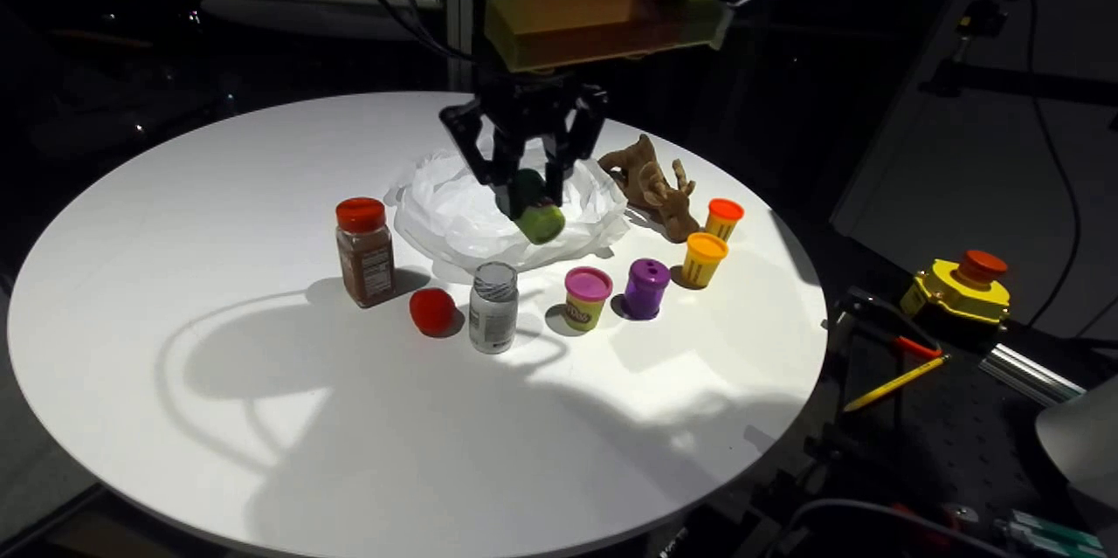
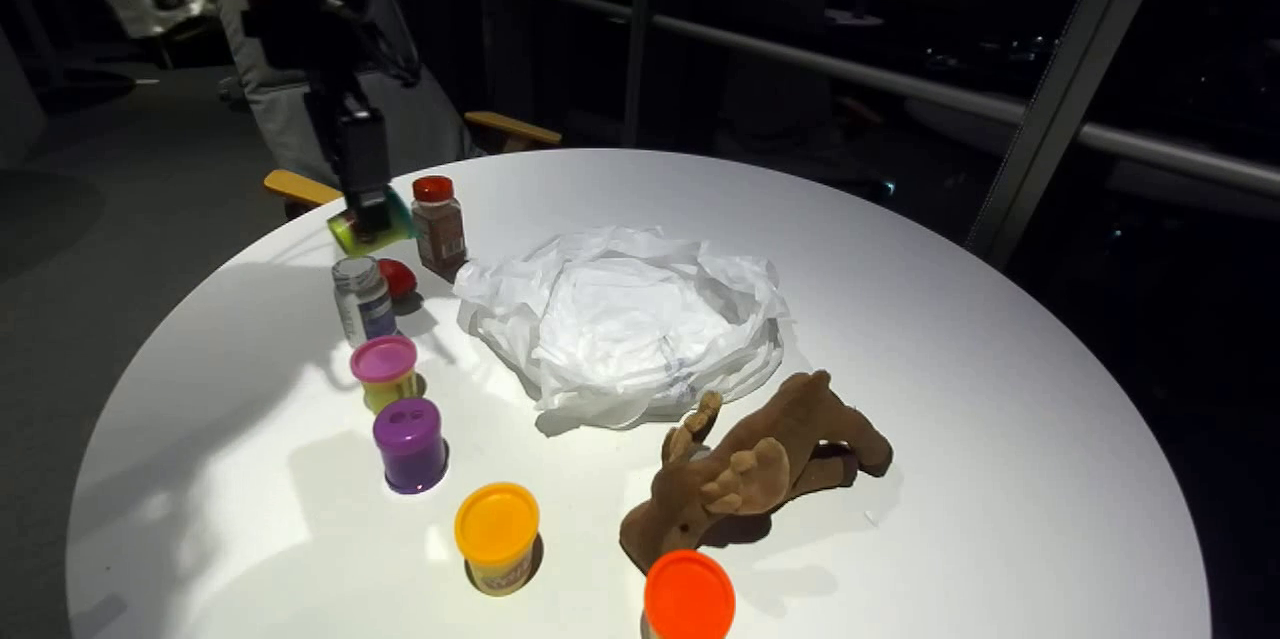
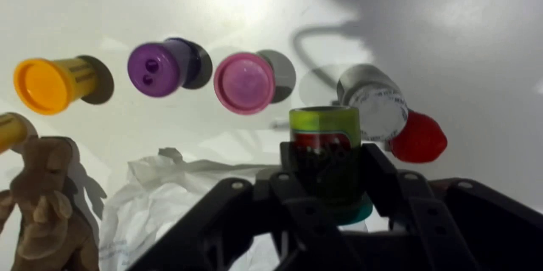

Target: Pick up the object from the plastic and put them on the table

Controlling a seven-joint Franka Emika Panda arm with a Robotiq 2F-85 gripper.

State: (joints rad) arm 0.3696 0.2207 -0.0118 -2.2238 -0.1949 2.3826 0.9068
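My gripper (image 3: 326,156) is shut on a green-yellow tub (image 3: 326,120) with a teal lid, one finger on each side. In both exterior views the tub hangs tilted above the table (image 1: 218,156). The crumpled white plastic (image 2: 620,309) lies on the tabletop, partly behind the gripper in an exterior view (image 1: 437,217). Around it on the table stand a red-capped brown jar (image 1: 365,257), a grey-white can (image 1: 493,313), a pink-lidded tub (image 1: 585,296), a purple piece (image 1: 646,289) and an orange-lidded tub (image 2: 497,529). A red ball-like piece (image 1: 432,311) sits between jar and can.
A brown moose figure (image 2: 740,479) lies beside the plastic, with a red-orange-lidded tub (image 2: 690,594) by its head. In the wrist view the can (image 3: 373,101) and red piece (image 3: 418,137) are close beyond the held tub. A yellow box with a red button (image 1: 961,287) stands off the table.
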